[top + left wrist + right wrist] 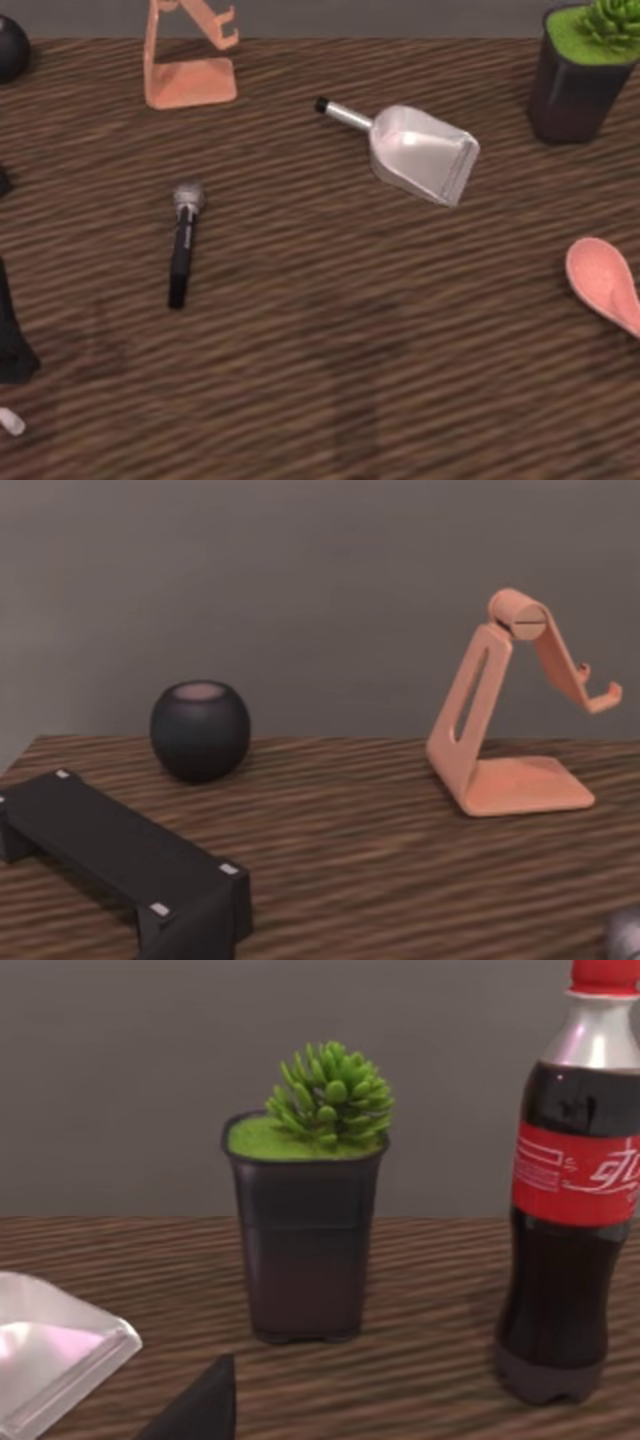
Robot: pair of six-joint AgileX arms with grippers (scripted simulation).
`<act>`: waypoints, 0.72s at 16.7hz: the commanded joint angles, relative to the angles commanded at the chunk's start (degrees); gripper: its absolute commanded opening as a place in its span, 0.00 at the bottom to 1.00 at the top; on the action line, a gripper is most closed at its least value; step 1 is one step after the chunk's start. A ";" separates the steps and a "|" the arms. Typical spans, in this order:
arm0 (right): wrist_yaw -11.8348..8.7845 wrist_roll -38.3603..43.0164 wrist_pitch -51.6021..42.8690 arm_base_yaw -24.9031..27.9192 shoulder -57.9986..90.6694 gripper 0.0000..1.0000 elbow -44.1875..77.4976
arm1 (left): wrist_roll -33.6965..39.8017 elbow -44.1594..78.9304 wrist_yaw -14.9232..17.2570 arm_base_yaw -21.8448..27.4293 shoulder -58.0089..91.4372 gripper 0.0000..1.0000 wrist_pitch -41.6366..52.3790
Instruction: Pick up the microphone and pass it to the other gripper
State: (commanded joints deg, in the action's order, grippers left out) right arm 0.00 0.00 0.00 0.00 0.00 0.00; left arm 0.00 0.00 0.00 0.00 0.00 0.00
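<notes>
The microphone (183,243) lies flat on the wooden table, left of centre in the top view. Its grey mesh head (189,197) points to the far side and its black handle to the near side. The left wrist view catches only an edge of that head (629,935). My left gripper (12,340) shows as a black shape at the table's left edge, apart from the microphone and holding nothing. My right arm is outside the top view. Only a black pointed part of the right gripper (200,1405) shows in the right wrist view.
A silver scoop (420,152) lies right of centre. At the back stand an orange phone stand (188,62), a black ball (8,48) and a potted plant (583,72). A pink spoon (605,281) lies at the right. A cola bottle (572,1190) and a black block (120,865) also show.
</notes>
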 joint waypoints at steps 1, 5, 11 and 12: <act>0.00 0.00 0.00 0.00 0.00 1.00 0.00 | 0.00 0.00 0.00 0.00 0.00 1.00 0.00; 0.00 0.00 0.00 0.00 0.00 1.00 0.00 | 0.61 3.47 0.46 1.00 3.56 1.00 2.22; 0.00 0.00 0.00 0.00 0.00 1.00 0.00 | 3.88 22.66 1.33 4.93 26.75 1.00 15.05; 0.00 0.00 0.00 0.00 0.00 1.00 0.00 | 4.58 26.85 1.40 5.66 32.24 1.00 17.87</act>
State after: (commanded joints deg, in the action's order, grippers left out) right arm 0.00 0.00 0.00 0.00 0.00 0.00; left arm 4.58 26.85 1.40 5.66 32.24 17.87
